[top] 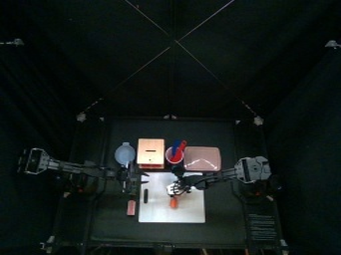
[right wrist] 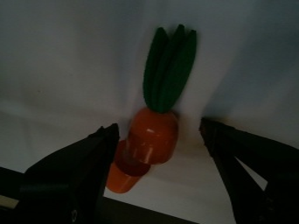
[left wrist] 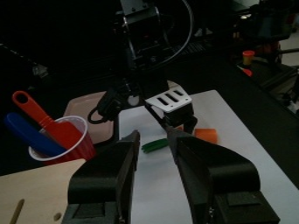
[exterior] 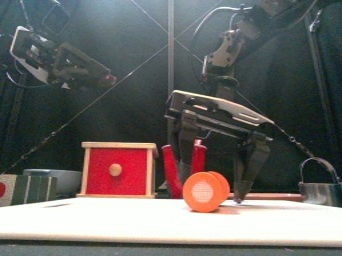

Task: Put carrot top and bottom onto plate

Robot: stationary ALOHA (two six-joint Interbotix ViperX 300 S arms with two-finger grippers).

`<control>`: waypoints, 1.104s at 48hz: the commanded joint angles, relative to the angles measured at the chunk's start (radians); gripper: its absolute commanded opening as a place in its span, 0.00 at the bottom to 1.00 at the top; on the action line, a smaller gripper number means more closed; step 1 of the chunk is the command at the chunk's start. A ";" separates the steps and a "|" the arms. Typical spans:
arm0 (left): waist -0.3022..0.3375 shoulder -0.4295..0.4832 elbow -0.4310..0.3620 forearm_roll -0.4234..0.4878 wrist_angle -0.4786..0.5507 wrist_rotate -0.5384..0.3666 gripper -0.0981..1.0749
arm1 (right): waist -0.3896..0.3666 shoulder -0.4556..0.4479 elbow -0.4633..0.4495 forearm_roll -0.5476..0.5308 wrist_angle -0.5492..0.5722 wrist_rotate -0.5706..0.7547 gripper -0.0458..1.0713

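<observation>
Carrot (right wrist: 149,140) lies between right end effector's (right wrist: 158,149) open jaws.

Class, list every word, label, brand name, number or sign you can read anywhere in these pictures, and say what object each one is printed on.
None: no view shows any readable text.
The carrot between the open right claw is plain.
The red cup, orange box and white mat carry no lettering.
The round mark on the box front is a plain disc, not a sign.
</observation>
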 commanded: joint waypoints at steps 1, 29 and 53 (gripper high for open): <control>-0.002 -0.002 -0.011 0.002 -0.005 0.000 0.71 | 0.002 -0.017 -0.026 0.005 0.011 -0.002 0.95; -0.002 -0.002 -0.009 0.003 -0.002 0.000 0.70 | 0.003 -0.002 -0.058 0.009 0.034 -0.002 0.95; -0.002 -0.002 -0.009 0.009 0.006 0.000 0.70 | 0.003 0.014 -0.098 -0.003 0.075 -0.003 0.69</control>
